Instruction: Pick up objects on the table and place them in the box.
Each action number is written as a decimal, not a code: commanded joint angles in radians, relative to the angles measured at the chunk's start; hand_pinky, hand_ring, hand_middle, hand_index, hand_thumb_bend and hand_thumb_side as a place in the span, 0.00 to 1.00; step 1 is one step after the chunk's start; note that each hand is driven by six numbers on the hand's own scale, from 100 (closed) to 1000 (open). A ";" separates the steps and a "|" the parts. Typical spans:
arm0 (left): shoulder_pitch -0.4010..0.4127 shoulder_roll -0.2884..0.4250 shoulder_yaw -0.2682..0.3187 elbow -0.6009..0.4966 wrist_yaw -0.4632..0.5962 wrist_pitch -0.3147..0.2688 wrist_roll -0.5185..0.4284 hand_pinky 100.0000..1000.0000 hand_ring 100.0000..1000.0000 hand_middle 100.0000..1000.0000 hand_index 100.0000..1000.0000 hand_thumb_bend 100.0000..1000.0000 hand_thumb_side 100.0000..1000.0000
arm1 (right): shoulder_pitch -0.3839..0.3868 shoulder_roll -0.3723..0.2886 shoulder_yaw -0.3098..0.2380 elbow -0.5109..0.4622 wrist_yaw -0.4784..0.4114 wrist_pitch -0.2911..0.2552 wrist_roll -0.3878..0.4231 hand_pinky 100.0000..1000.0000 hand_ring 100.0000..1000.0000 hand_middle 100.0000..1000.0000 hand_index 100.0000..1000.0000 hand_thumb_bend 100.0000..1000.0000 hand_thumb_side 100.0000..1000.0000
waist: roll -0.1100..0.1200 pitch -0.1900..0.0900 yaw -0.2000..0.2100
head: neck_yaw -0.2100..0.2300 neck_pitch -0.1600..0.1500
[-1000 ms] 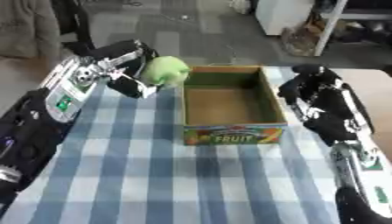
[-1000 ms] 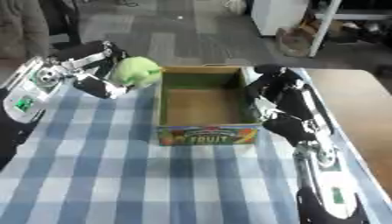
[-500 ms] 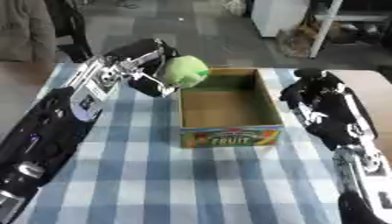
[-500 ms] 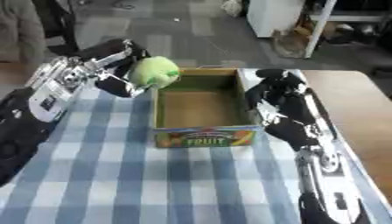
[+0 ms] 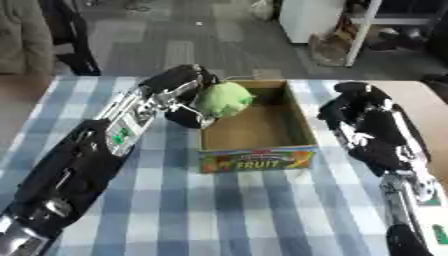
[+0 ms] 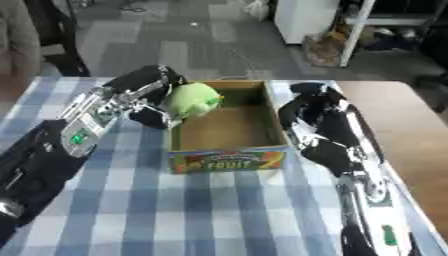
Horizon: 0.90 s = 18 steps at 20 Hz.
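Holding the round pale-green fruit [image 5: 224, 98] in your left hand [image 5: 179, 95], you have it up above the far-left corner of the open brown cardboard box [image 5: 254, 130], fingers and thumb curled round its left side. The fruit hangs over the box's left wall, part of it already over the open inside, clear of the floor of the box. Your left arm runs in long from the lower left, black with a silver panel and a small green mark on the forearm. The box sits on the blue-and-white checked tablecloth [image 5: 262, 210], its front panel printed with the word FRUIT on a bright label. Your right hand [image 6: 308, 112] hangs in the air off to the right of the box, fingers bent inward, not touching the cardboard. To its right the cloth ends and a bare wooden tabletop [image 6: 411, 130] shows.
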 commanded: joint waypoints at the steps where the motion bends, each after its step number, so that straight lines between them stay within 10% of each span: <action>1: -0.013 -0.008 -0.006 0.006 -0.013 -0.026 0.060 0.17 0.25 0.34 0.57 0.00 0.10 | -0.020 -0.001 0.002 -0.014 -0.007 -0.003 0.002 0.54 0.54 0.41 0.68 0.21 0.00 | 0.000 -0.013 -0.002 | 0.003 -0.016; 11: 0.012 -0.055 -0.040 0.024 -0.102 -0.089 0.161 0.36 0.46 0.52 0.72 0.26 0.07 | -0.022 0.000 0.000 -0.013 -0.008 -0.004 0.002 0.54 0.54 0.41 0.68 0.21 0.00 | -0.004 -0.008 -0.005 | 0.002 -0.021; 12: 0.014 -0.057 -0.042 0.027 -0.109 -0.092 0.161 0.41 0.51 0.56 0.75 0.41 0.07 | -0.022 0.000 0.000 -0.014 -0.008 -0.004 0.002 0.54 0.54 0.41 0.68 0.20 0.00 | -0.004 -0.008 -0.005 | 0.001 -0.022; 15: 0.019 -0.063 -0.053 0.033 -0.144 -0.101 0.127 0.55 0.64 0.69 0.82 0.47 0.14 | -0.021 0.000 0.000 -0.014 -0.008 -0.003 0.003 0.54 0.54 0.40 0.68 0.21 0.00 | -0.003 -0.007 -0.005 | 0.000 -0.023; 18: 0.022 -0.069 -0.056 0.038 -0.175 -0.117 0.048 0.70 0.77 0.80 0.88 0.52 0.46 | -0.021 0.000 -0.001 -0.014 -0.008 -0.003 0.003 0.54 0.54 0.40 0.68 0.21 0.00 | -0.004 -0.007 -0.005 | -0.001 -0.024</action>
